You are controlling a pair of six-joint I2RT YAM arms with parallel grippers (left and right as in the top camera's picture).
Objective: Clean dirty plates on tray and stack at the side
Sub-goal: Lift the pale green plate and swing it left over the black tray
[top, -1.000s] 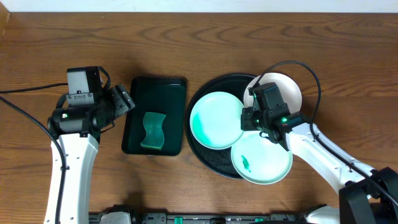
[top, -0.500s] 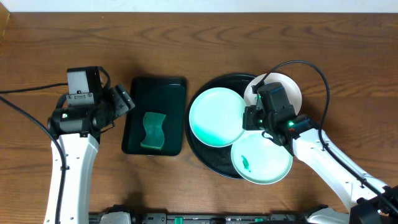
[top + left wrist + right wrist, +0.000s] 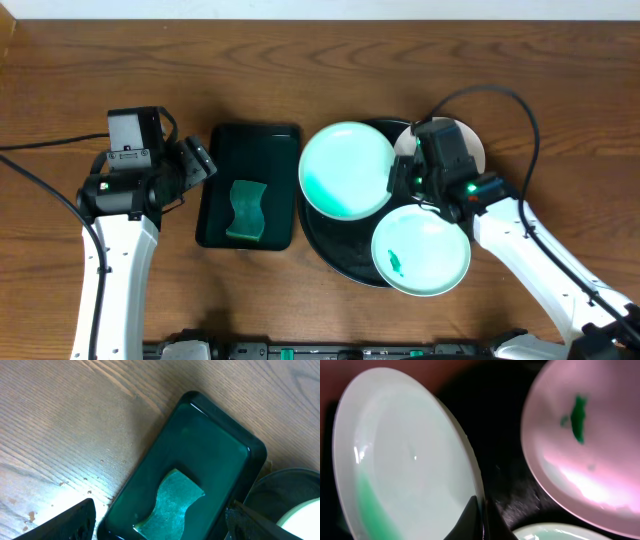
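**Right arm holding the first plate by its rim**

The right gripper (image 3: 403, 182) is pinching the right edge of a mint-green plate (image 3: 345, 170), jaws pressed tight on the rim. The plate is hanging over the upper left part of the black round tray (image 3: 325, 255), tipped up and reaching past the tray's left rim. (Whether the green tint along its lower edge is dirt or a reflection, I can't say.)

A second mint plate (image 3: 425, 255) with a dark green smear is sitting on the tray's lower right. A white plate (image 3: 467, 140) is lying at the tray's upper right, partly under the arm.

Left of the tray, the left gripper (image 3: 200, 160) is waiting with jaws spread wide beside the dark green rectangular tray (image 3: 250, 145), where the sponge (image 3: 245, 210) is lying untouched.

This looks like the pick-up step. Next, I'd guess, the left arm needs to take the sponge and meet the plate.
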